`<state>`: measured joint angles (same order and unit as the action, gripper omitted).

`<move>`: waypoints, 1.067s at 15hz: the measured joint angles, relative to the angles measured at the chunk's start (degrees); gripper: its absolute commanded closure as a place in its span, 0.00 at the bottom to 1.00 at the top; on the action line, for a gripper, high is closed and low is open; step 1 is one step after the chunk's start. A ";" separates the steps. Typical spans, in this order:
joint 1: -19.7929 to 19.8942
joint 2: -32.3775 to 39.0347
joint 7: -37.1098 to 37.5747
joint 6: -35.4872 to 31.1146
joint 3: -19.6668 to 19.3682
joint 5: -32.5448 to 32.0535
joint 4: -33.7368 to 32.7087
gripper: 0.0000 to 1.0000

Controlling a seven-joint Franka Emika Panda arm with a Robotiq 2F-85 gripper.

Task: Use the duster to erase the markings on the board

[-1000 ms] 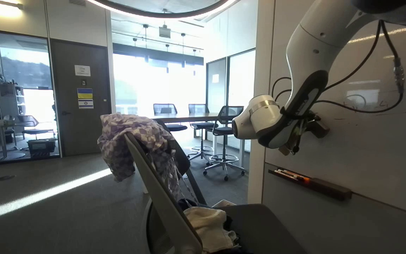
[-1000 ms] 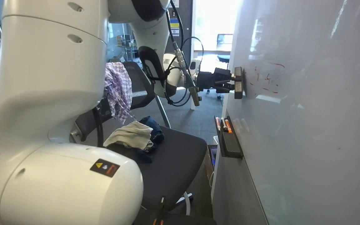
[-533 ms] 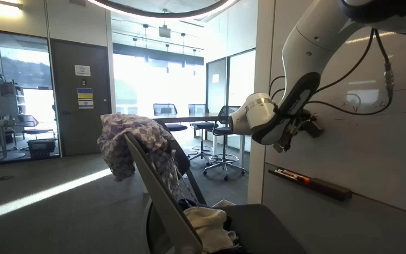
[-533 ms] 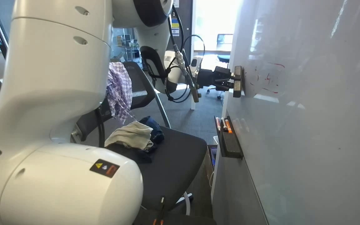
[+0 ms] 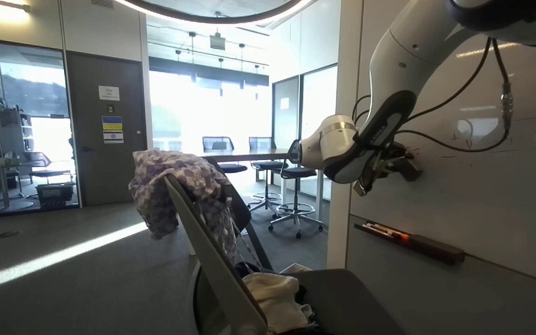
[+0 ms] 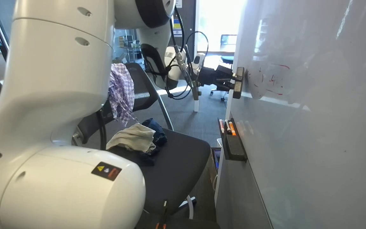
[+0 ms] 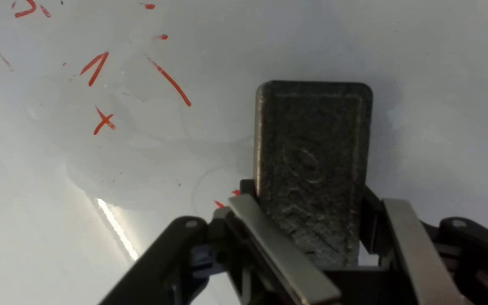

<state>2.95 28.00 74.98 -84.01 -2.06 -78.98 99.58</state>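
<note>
Got a black gripper [image 5: 397, 164] holding a chunky dark duster [image 5: 411, 170] by the glossy whiteboard [image 5: 505, 204], thin red markings [image 5: 469, 144] at the duster's 2 o'clock in an exterior view.

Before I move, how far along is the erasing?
Done: the duster is picked up, with the gripper closed on it. In hand: it is right up at the board in an exterior view; whether it touches, I can't tell. Left: the red cross, upside-down V and curved line show in the wrist view, with red flecks beside the gripper. Whether anything is already gone, I can't tell.
</note>
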 measured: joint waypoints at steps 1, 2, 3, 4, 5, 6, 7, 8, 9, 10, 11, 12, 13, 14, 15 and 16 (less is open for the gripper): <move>0.00 0.13 -0.03 0.37 -0.01 0.36 -0.34 0.69; 0.01 0.29 -0.07 1.04 -0.05 0.76 -0.64 0.69; 0.01 0.44 -0.13 1.69 -0.10 1.21 -0.87 0.69; 0.02 0.56 -0.23 2.37 -0.13 1.81 -1.08 0.69; 0.02 0.68 -0.26 3.07 -0.13 2.32 -1.28 0.69; 0.01 0.80 -0.33 3.79 -0.13 2.77 -1.49 0.69; 0.01 0.95 -0.55 4.47 -0.13 3.20 -1.74 0.69; 0.00 1.14 -0.63 5.20 -0.13 3.62 -2.02 0.69; 0.00 1.33 -0.90 5.72 -0.13 4.32 -2.32 0.69; -0.01 1.46 -1.20 5.85 -0.11 4.91 -2.56 0.69; -0.03 1.56 -1.40 5.85 -0.07 5.44 -2.76 0.69; -0.05 1.59 -1.82 5.63 0.07 5.86 -2.83 0.69; -0.08 1.60 -2.29 5.16 0.26 6.16 -2.86 0.69; -0.11 1.61 -3.01 3.98 0.50 6.28 -2.86 0.69; -0.12 1.61 -4.01 2.19 0.77 6.36 -2.85 0.69; -0.12 1.61 -4.92 0.05 0.99 6.51 -2.85 0.69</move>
<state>2.84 29.61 70.06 -83.96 -1.06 -72.47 96.73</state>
